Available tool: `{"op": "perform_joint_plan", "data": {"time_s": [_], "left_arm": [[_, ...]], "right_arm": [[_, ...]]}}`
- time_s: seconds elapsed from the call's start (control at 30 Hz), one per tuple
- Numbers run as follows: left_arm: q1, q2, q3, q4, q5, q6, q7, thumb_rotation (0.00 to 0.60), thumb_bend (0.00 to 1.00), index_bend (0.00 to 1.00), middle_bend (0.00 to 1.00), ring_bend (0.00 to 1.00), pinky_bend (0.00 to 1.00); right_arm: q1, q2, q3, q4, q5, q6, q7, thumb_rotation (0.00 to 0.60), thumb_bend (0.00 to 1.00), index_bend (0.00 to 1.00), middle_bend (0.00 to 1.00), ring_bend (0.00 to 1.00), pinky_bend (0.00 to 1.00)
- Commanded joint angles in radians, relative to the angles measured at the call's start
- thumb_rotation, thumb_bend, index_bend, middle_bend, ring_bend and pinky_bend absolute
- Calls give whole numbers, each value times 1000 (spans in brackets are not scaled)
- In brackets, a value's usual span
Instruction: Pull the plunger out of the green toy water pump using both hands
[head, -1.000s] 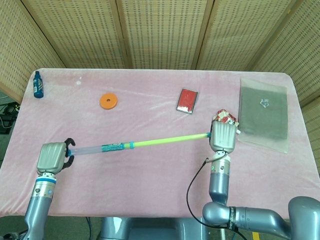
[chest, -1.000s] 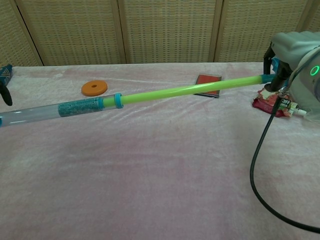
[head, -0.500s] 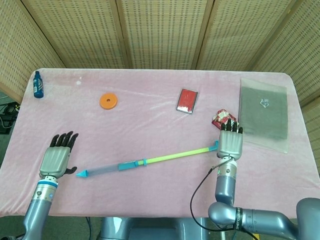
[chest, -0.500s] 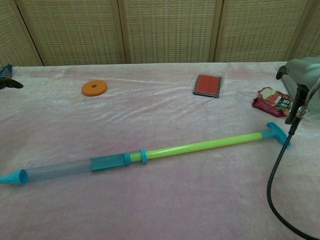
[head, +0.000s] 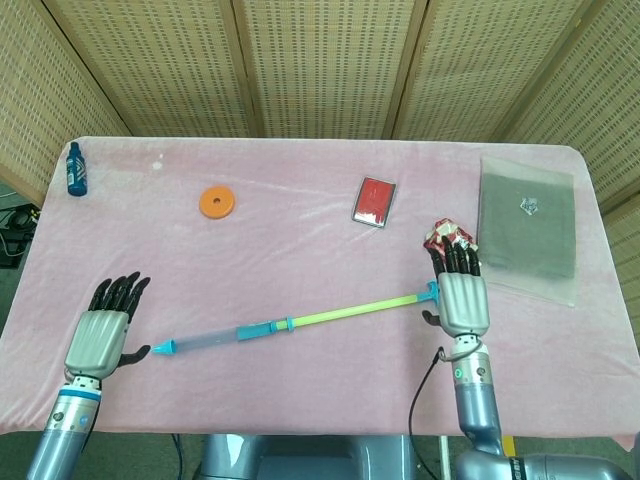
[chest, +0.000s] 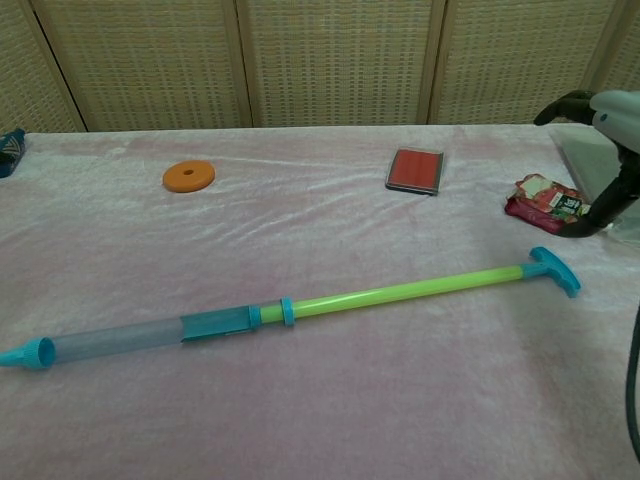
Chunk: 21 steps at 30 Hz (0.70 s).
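The toy water pump (head: 250, 332) (chest: 150, 335) lies flat on the pink table, its clear barrel to the left with a teal nozzle (chest: 28, 353). Its green plunger rod (head: 350, 310) (chest: 400, 292) is drawn far out to the right and ends in a teal T-handle (head: 430, 293) (chest: 553, 270). My left hand (head: 102, 330) hovers open just left of the nozzle, fingers spread, holding nothing. My right hand (head: 462, 295) is open beside the handle, holding nothing; in the chest view only its edge (chest: 605, 140) shows at the right border.
An orange ring (head: 216, 203) (chest: 188, 176) and a red flat box (head: 374, 201) (chest: 415, 170) lie further back. A red snack packet (head: 448, 235) (chest: 545, 200) sits by the right hand. A clear bag (head: 528, 225) covers the far right; a blue bottle (head: 75, 169) stands back left.
Both hands let go of the pump, which dropped from held in the air to lying on the table. The hands opened and drew back toward the front edge.
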Motion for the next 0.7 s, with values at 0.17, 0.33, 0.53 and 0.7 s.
{"op": "perform_joint_plan", "data": {"time_s": [0.17,0.33,0.53,0.7], "left_arm": [[99,-20,84,138,187,97,-126,600,168,0,0,0,0],[126,-16,100,178,231,115,-152,600,168,0,0,0,0],[150,-4,97,199,271,133,-162,600,169,0,0,0,0],[164,3,82,204,278,136,-167,600,168,0,0,0,0]], "right_arm": [[-183,133,-241,179,-448,3,458,600,172,118,0,0,30],[-237,161,-286,253,-510,21,555,600,170,72,0,0,14],[-286,177,-321,317,-601,45,604,600,170,4,0,0,4],[-305,176,-316,333,-650,54,613,600,170,4,0,0,4]]}}
